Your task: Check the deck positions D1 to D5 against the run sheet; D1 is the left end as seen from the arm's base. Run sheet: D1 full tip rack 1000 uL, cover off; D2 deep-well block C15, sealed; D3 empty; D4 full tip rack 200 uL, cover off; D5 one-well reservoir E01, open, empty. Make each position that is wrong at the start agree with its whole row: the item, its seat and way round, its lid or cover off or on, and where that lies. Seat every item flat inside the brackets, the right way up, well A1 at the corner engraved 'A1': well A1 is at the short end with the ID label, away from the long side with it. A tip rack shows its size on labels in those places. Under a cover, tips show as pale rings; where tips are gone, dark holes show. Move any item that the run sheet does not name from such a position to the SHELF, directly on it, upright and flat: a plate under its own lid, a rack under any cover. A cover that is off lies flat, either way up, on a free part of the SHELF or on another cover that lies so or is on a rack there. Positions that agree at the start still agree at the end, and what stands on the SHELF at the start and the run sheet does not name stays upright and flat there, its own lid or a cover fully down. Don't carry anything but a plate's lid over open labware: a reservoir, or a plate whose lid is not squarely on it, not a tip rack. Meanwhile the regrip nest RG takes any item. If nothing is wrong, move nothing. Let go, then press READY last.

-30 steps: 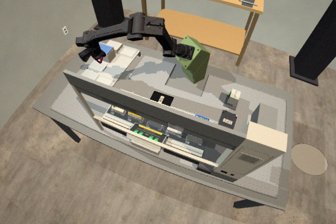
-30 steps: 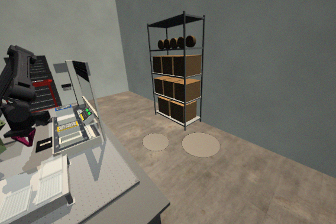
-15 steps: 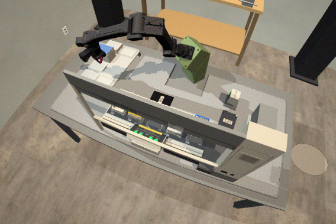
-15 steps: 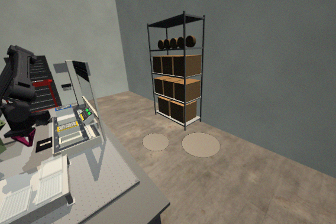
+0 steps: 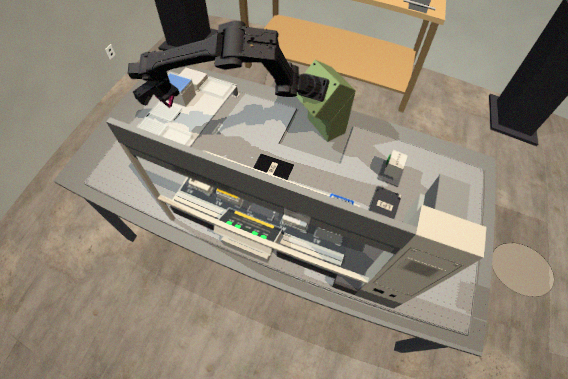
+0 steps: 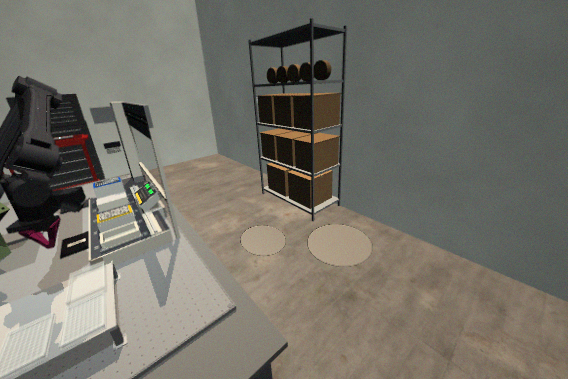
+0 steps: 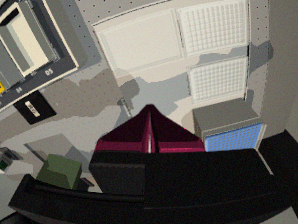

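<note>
At the upper left of the top view, the black arm [image 5: 235,48] is reaching out from its green base block [image 5: 327,100] and hanging its gripper [image 5: 169,99] above the pale shelf tray [image 5: 212,95] — magenta fingers pressed together, pinching nothing. Just beside the fingertips a blue-topped grey box [image 5: 181,86] is standing on the tray, with white gridded covers [image 7: 214,24] lying flat around it (their labels are too small to read). Lower in the frame, under the grey gantry [image 5: 260,188], the deck row [image 5: 260,233] is showing a yellow-labelled rack [image 6: 115,213] and a green-lit panel [image 5: 245,226].
</note>
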Robot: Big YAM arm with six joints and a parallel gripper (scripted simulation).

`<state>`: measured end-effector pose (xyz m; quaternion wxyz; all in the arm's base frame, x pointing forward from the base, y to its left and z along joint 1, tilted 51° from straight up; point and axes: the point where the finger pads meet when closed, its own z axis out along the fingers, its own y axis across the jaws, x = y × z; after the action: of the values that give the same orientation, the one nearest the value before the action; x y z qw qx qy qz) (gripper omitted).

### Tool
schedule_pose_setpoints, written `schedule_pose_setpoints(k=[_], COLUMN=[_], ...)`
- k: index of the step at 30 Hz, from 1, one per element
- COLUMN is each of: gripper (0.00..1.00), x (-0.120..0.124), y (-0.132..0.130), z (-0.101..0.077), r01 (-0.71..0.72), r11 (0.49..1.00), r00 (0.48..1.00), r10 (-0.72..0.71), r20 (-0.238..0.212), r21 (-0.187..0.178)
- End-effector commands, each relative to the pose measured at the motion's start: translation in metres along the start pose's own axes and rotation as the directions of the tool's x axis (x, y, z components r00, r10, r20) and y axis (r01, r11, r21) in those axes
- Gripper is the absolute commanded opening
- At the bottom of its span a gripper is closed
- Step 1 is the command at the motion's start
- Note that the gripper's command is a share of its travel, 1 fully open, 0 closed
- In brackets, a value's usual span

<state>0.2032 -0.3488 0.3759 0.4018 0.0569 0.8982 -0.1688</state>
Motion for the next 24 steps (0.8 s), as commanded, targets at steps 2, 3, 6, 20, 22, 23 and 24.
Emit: schedule_pose_setpoints(k=[2,3,6,20,22,23,24], gripper=[0.00,0.00,0.00,0.00,0.00,0.00,0.00], x=[-0.006,0.012,0.025,0.009,0.009,0.009,0.009], y=[-0.003,-0.005,-0.010,-0.008,-0.008,-0.008,-0.008], z=[0.001,0.000,-0.004,-0.005,-0.005,-0.005,-0.005], r01=[0.018,0.011,0.070,0.335,0.372,0.391,0.409], r11=[1.000,1.000,0.998,0.942,0.928,0.920,0.912], r00=[1.000,1.000,0.998,0.942,0.928,0.920,0.912], r10=[-0.018,-0.011,-0.070,-0.335,-0.372,-0.391,-0.409], r20=[0.005,-0.010,-0.009,0.010,0.011,0.011,0.011], r21=[-0.007,-0.008,-0.009,-0.010,-0.010,-0.010,-0.010])
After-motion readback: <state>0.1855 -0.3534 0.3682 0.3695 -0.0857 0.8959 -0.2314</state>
